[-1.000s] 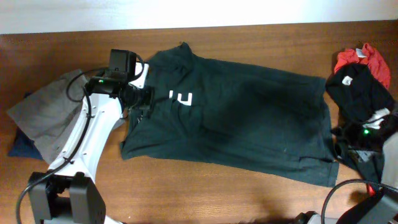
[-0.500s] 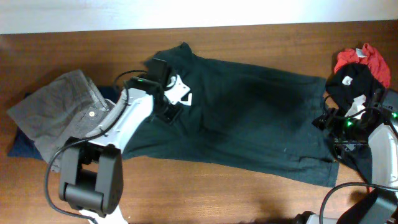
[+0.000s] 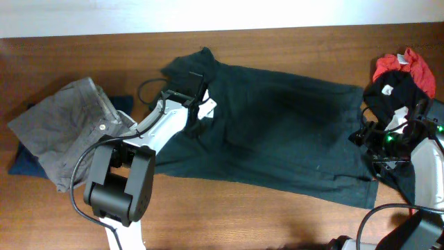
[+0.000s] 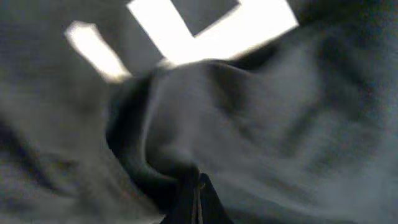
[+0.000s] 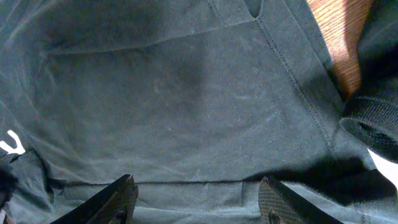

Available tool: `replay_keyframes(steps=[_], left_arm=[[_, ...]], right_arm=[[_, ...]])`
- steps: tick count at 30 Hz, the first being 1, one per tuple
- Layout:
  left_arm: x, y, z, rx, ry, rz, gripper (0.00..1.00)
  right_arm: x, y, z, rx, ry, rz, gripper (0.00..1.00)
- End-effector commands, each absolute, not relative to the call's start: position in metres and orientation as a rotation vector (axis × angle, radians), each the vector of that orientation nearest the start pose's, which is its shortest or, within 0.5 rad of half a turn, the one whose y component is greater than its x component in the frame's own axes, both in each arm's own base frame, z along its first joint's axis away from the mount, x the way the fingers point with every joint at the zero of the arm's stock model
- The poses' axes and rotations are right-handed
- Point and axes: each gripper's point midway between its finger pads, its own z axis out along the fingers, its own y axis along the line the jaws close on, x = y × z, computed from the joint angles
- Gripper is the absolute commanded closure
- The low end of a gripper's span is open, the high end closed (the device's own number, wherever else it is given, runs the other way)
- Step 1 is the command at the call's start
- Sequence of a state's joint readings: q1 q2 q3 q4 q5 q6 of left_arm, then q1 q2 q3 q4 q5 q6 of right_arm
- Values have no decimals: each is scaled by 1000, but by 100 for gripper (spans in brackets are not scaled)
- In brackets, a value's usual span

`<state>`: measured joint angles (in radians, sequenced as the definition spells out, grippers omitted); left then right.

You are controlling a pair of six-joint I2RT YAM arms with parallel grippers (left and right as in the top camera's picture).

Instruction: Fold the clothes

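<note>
Overhead: dark green-black T-shirt point(image 3: 277, 132) lay spread across the middle of the wooden table point(image 3: 69, 55), collar end toward the left, hem toward the right, cloth rumpled near the white block letters point(image 3: 208, 107).

Left gripper point(image 3: 201, 114) was down on the shirt just beside those letters. In the left wrist view its fingers point(image 4: 196, 202) were drawn together with a ridge of the dark cloth gathered up into their tips — pinched on a fold of the T-shirt point(image 4: 261, 137), white lettering point(image 4: 211, 31) blurred just beyond.

Right gripper point(image 3: 366, 135) stood over the shirt's right edge. From the right wrist view its two fingers point(image 5: 115, 199) were well apart, with flat shirt fabric point(image 5: 174, 93) and a seam line between them; nothing was held. The tips were above the cloth, not touching it.

Elsewhere: grey garment point(image 3: 62, 128) at far left, lying on a navy one point(image 3: 21, 165); at far right a black garment point(image 3: 399, 97) bunched against a red one point(image 3: 409, 64) — both apart from the shirt
</note>
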<state>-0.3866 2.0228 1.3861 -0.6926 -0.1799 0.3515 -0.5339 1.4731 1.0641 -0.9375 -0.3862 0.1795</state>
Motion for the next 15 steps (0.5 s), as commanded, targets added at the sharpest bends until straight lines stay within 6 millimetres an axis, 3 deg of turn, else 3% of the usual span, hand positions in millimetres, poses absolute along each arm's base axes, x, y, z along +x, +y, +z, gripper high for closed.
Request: replay_keyframes(steps=[1, 7, 10, 15], left_arm=[[427, -107, 30, 840, 2667, 483, 100], [450, -101, 48, 721, 2582, 581, 100], [467, -93, 72, 633, 2518, 673, 100], [501, -105, 120, 556, 2424, 594, 98]], right_arm=[[290, -96, 114, 894, 2646, 460, 33], [286, -99, 112, 901, 2662, 427, 33], [287, -99, 112, 901, 2661, 427, 32], [287, -99, 112, 901, 2661, 427, 32]])
